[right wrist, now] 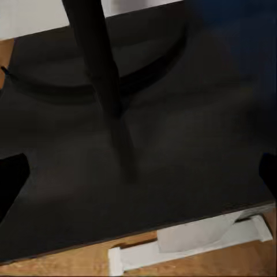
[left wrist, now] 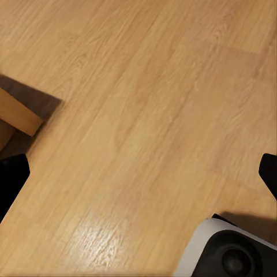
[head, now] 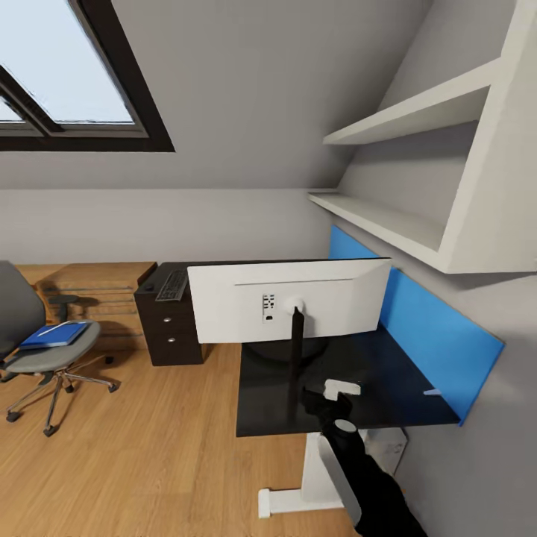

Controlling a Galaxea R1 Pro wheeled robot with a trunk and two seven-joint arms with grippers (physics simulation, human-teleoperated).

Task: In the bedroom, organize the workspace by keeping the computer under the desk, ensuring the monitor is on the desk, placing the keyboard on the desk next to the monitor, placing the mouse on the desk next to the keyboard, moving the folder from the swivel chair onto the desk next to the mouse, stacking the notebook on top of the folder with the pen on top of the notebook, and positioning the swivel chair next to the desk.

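Over the desk point(head: 418, 403), right gripper point(head: 332, 399) spread, empty; I'd square to the monitor point(head: 287, 298) stand before closing.

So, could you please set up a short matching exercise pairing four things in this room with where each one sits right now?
Things:
1. monitor
2. folder
3. keyboard
4. swivel chair

Places:
A. on the chair seat
B. on the wooden floor, apart from the desk
C. standing on the glossy black desk
D. on the far part of the desk, above the drawer unit

Pairs: 1-C, 2-A, 3-D, 4-B
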